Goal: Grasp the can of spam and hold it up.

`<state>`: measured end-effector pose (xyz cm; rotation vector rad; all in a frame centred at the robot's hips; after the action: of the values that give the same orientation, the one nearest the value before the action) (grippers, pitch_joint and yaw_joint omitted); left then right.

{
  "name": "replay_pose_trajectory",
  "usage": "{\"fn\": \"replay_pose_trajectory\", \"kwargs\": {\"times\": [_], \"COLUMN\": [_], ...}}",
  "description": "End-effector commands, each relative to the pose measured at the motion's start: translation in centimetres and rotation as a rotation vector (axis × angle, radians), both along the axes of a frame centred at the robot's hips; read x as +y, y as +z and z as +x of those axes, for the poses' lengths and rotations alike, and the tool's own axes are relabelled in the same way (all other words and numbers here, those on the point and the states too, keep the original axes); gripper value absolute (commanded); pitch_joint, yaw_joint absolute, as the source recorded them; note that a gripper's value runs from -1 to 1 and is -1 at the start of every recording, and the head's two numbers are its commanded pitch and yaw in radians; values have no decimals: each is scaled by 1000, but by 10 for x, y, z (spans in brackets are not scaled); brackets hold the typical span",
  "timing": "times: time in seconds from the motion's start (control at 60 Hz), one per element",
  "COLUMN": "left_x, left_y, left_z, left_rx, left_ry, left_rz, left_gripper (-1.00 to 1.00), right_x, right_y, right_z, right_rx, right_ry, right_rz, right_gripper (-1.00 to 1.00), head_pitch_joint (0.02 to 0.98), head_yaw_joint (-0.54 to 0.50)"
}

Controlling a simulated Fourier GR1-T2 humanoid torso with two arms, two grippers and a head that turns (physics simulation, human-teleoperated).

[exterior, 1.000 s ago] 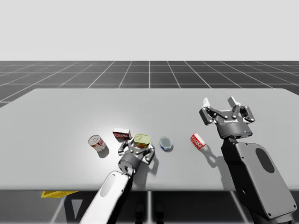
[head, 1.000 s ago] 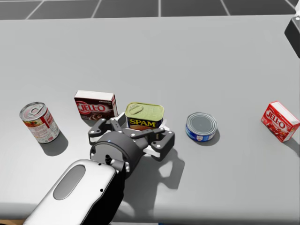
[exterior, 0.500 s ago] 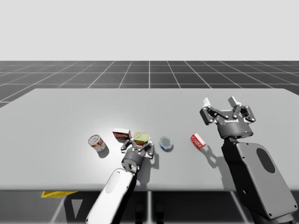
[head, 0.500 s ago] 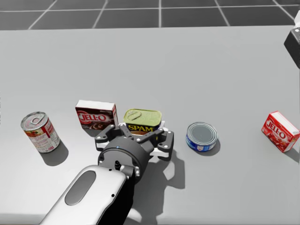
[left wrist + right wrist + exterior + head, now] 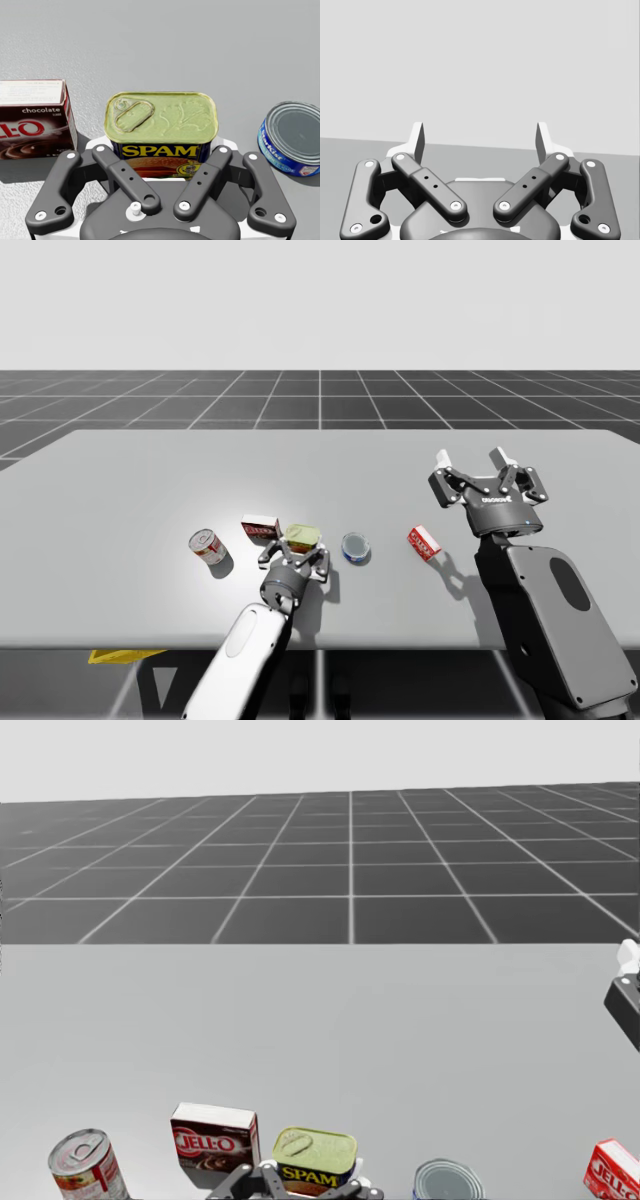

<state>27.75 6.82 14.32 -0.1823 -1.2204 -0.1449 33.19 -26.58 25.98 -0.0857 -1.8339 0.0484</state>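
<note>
Near the front edge of the counter (image 5: 150,470), a little left of its middle: the spam can (image 5: 161,117), a rounded rectangular tin with a yellow-green pull-tab lid and blue-and-yellow sides. Upright, with its base on the counter.

Gripped from the front-edge side by the left claw (image 5: 161,146). White fingertips (image 5: 96,144) pressed against the tin's two short sides, one on each, low down near its base. Dark linkage bars angled inward just below the label. Narrowed to the tin's width, not spread.

Just beside the tin, toward the counter's left edge: a brown-and-white box (image 5: 32,117), upright, close to the claw's outer link, with a small gap to the tin. Further toward the left edge, apart from the box: a red-and-white round can (image 5: 208,545), upright, silver lid up.

On the tin's other side, toward the right edge: a flat blue round can (image 5: 292,137), lid up, near the claw but clear of it. Beyond that, well apart: a small red box (image 5: 423,541), tilted on the counter.

All five in a loose row along the front edge.

Over the counter's right part, raised well above the surface: the right claw (image 5: 480,140), spread wide, nothing between its two white fingertips, only blank background ahead of it. Forearm rising from the front edge at the right.
</note>
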Motion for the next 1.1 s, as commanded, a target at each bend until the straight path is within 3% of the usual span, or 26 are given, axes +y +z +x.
{"fn": "replay_pose_trajectory", "kwargs": {"times": [0.017, 0.167, 0.417, 0.517, 0.817, 1.1], "left_x": [-3, -5, -10, -12, -10, -4], "left_y": [-11, -2, 42, 61, 106, 168], "left_z": [-5, -9, -15, -13, -2, 8], "left_rx": [31, 1, -108, -180, -293, -436], "left_ry": [-101, -113, -150, -146, -136, -112], "left_rz": [-7, 0, 16, 42, 49, 46], "left_gripper": [1000, 1000, 1000, 997, 1000, 1000], "right_x": [-1, -1, -3, -3, -5, -5], "right_y": [-1, -1, -1, 0, 0, -1], "right_z": [0, 0, 1, 1, 3, 3], "right_rx": [2, 3, 2, 0, -6, 1], "right_ry": [-2, -3, -3, -6, -11, -6], "right_rz": [3, 4, 7, 6, -8, -7], "right_gripper": [-1000, -1000, -1000, -1000, -1000, -1000], "head_pitch_joint": [446, 446, 445, 444, 445, 440], "head_yaw_joint": [71, 74, 73, 70, 62, 58]}}
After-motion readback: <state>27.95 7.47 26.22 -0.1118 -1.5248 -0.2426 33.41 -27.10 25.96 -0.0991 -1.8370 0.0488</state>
